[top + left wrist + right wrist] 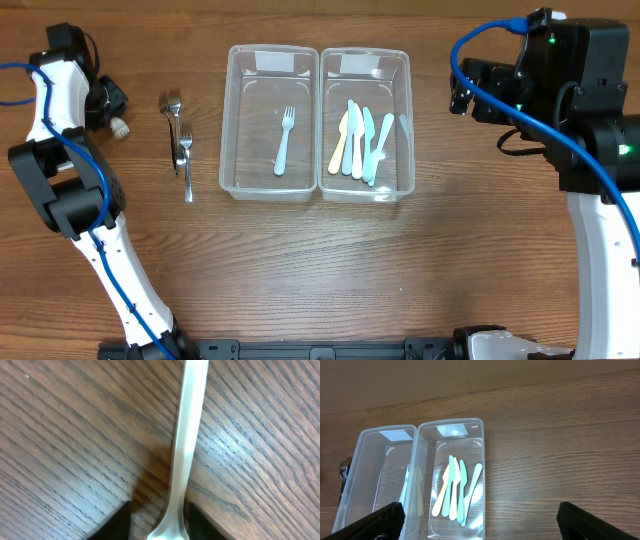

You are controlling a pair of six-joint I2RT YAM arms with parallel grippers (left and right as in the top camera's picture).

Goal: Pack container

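The left gripper (159, 521) is closing on a cream plastic utensil (189, 430) between its jaws, over the worktop (60, 435). The right gripper (479, 520) is hanging with jaws spread wide, the knife-filled container (452, 431) lying ahead and below it.

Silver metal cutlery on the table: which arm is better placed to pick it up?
Likely left: the silver metal cutlery lies near the left gripper; the right gripper is beyond the clear plastic containers.

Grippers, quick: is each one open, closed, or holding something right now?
Left gripper: partly open, closing on a cream plastic utensil.
Right gripper: open, holding nothing.
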